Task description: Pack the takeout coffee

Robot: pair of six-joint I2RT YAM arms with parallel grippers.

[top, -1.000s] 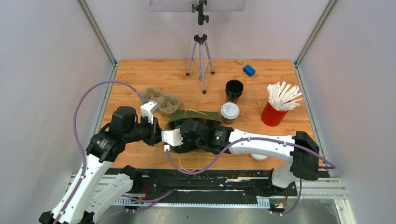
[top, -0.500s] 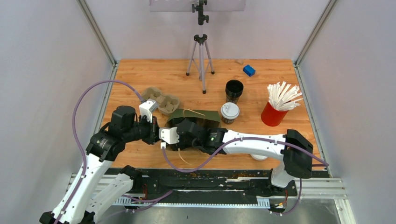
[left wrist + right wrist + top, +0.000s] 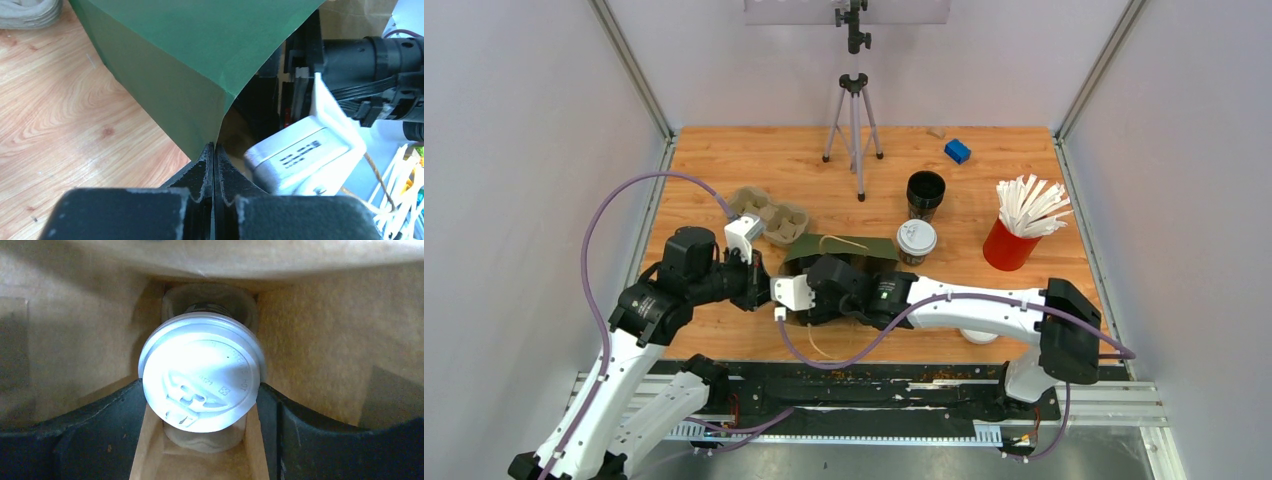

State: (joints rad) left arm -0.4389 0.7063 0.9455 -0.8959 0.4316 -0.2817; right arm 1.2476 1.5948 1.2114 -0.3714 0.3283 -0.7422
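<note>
A wood-grain surface [image 3: 724, 160] forms the base of a booth closed in by plain pale grey-lilac walls [image 3: 524, 150] on the left, right and far sides. Aluminium posts [image 3: 631, 65] run up the two far corners. A small tripod [image 3: 854, 110] stands near the far edge. A black strip [image 3: 924, 395] and a metal rail [image 3: 1114, 405] border the near edge. The light is soft and even
</note>
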